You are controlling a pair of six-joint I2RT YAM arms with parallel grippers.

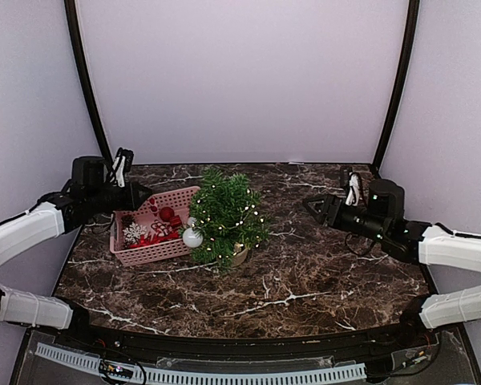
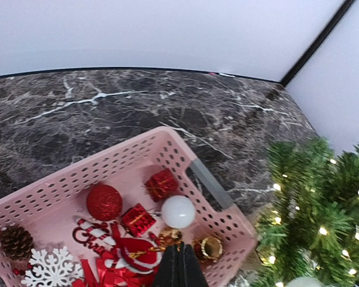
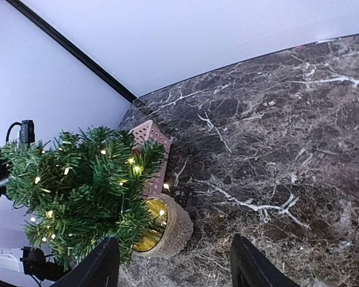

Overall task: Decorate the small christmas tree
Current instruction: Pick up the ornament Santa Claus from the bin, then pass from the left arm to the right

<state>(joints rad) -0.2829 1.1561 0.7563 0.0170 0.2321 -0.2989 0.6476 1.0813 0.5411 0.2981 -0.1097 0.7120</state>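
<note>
The small christmas tree (image 1: pixel 224 210) stands mid-table in a tan pot (image 1: pixel 240 255), its warm lights lit. A white ball (image 1: pixel 192 237) hangs on its lower left side. My left gripper (image 1: pixel 144 195) hovers shut over the pink basket (image 1: pixel 147 255), holding a red and white ornament by its string. In the left wrist view its tips (image 2: pixel 180 246) sit above a gold bell (image 2: pixel 208 248), a white ball (image 2: pixel 178 211) and red gift boxes (image 2: pixel 162 183). My right gripper (image 1: pixel 311 205) is open, right of the tree. In the right wrist view the pot (image 3: pixel 178 230) lies between its fingers (image 3: pixel 102 266).
The basket (image 2: pixel 137 149) also holds a red glitter ball (image 2: pixel 104 201), a pine cone (image 2: pixel 15 241), a white snowflake (image 2: pixel 48 268) and a candy cane (image 2: pixel 87 233). It touches the tree's left side. Dark marble table (image 1: pixel 305 273) extends right and forward. Black frame poles (image 1: pixel 394 88) stand at the back corners.
</note>
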